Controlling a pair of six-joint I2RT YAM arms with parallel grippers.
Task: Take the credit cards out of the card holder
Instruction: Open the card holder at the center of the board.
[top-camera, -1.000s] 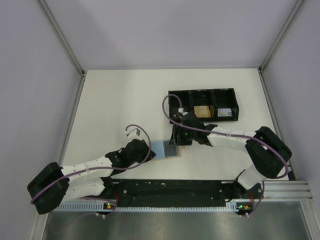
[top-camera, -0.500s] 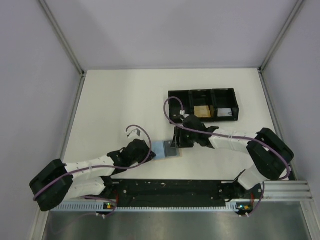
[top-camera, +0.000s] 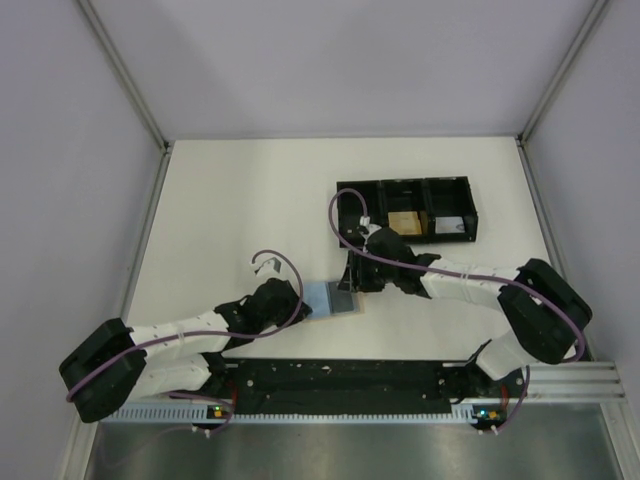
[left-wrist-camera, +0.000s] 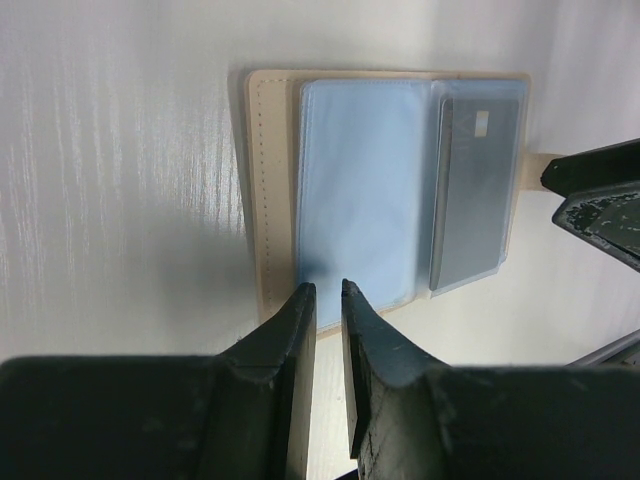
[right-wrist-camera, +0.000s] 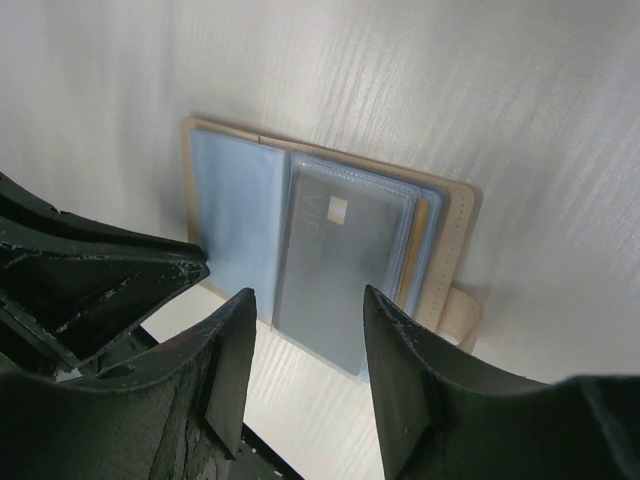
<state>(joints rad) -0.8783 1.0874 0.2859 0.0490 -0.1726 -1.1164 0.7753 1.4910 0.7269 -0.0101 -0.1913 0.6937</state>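
Card holder: the small tan-beige bi-fold card holder lies opened flat on the white tabletop. Its blue-grey panels face up. It sits near the front edge, between the two arms and well apart from the tray.
Credit card: a thin grey plastic credit card with a small pale chip sits inside the sleeve of the panel on the right arm's side. The right wrist view shows further layered edges under it toward the tan border, but how many cards these are cannot be told. The other panel shows only plain pale blue.
Left pincer: the black left pincer is narrowed to a thin slit. Its tips are at the holder's near edge, on the pale-blue panel. Whether that edge is nipped in the slit cannot be told.
Right pincer: the black right pincer is about half open and holds nothing. It hovers over the grey card's panel, with the card showing between its fingers.
Tray: a black three-compartment plastic tray stands farther back on the right. An orange-tan square block lies in its middle compartment.
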